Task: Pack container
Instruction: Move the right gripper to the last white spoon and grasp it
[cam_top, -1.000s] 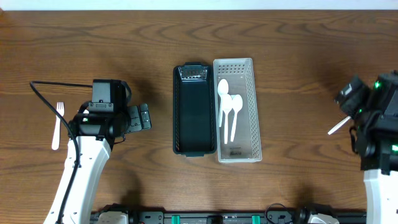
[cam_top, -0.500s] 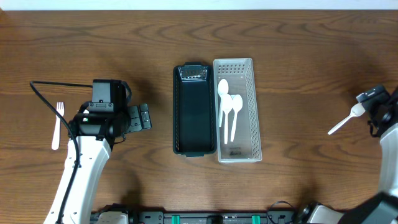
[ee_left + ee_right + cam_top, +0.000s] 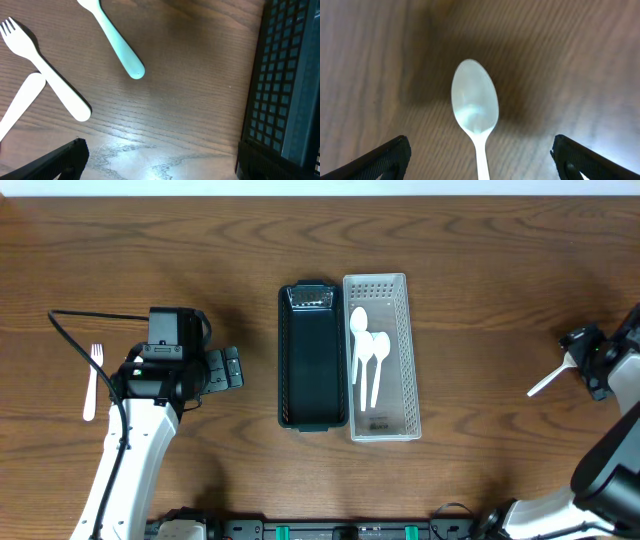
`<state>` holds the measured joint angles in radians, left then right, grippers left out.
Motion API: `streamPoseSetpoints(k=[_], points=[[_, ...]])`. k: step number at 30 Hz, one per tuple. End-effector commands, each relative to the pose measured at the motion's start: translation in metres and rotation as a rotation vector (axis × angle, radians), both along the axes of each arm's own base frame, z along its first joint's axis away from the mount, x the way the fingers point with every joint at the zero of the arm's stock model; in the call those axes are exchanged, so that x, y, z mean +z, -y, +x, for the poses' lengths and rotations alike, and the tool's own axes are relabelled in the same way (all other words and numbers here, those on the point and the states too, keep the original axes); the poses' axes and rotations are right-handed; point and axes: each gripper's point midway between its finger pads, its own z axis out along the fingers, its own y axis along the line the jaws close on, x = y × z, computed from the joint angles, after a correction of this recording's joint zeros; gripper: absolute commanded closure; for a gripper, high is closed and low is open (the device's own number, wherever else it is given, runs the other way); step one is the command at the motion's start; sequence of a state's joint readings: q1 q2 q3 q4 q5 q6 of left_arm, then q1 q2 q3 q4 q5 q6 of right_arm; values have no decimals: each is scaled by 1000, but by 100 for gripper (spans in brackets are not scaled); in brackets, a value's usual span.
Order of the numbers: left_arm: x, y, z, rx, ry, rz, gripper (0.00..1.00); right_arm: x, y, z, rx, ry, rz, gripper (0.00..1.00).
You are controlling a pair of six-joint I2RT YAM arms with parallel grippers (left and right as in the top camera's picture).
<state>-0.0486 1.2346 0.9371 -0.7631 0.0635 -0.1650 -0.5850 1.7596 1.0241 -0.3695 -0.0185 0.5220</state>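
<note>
I saw white basket [image 3: 400,330] mid-frame, three spoons [image 3: 366,360] flat inside, black bin [image 3: 313,360] touching its left side; loose spoon [image 3: 545,383] far right, fork [image 3: 91,383] far left.

you're looking at a dark brown table [image 3: 480,300] with wavy wood grain. at frame centre, the black tray [image 3: 313,360] has a square lattice; the basket [image 3: 395,310] beside it is white with dotted holes, its spoons [image 3: 365,350] white. far left, a white fork [image 3: 92,380]. in the left wrist view, upper left, a handle [image 3: 117,42] looks pale mint, perhaps light blue.
</note>
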Motion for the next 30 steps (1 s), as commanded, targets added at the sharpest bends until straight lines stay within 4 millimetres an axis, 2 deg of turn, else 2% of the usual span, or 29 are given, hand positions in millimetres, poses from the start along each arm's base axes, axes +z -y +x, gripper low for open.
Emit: streamPoseSetpoints(k=[1, 5, 12, 21, 24, 27, 30], points=[[5, -1, 4, 14, 16, 4, 2, -17, -6, 2, 24, -15, 46, 7], [7, -1, 9, 14, 39, 3, 2, -31, -12, 1, 32, -43, 68, 7], [10, -1, 14, 14, 61, 1, 2, -35, -17, -3, 15, -64, 91, 13], [10, 0, 13, 15, 60, 1, 2, -42, -29, -21, 8, -140, 143, 25], [10, 0, 13, 15, 60, 1, 2, -44, -34, -29, 0, -175, 169, 36], [10, 0, 13, 15, 60, 1, 2, -46, -38, -36, -3, -205, 180, 51], [10, -1, 13, 15, 60, 1, 2, -46, -39, -38, -2, -213, 185, 54]])
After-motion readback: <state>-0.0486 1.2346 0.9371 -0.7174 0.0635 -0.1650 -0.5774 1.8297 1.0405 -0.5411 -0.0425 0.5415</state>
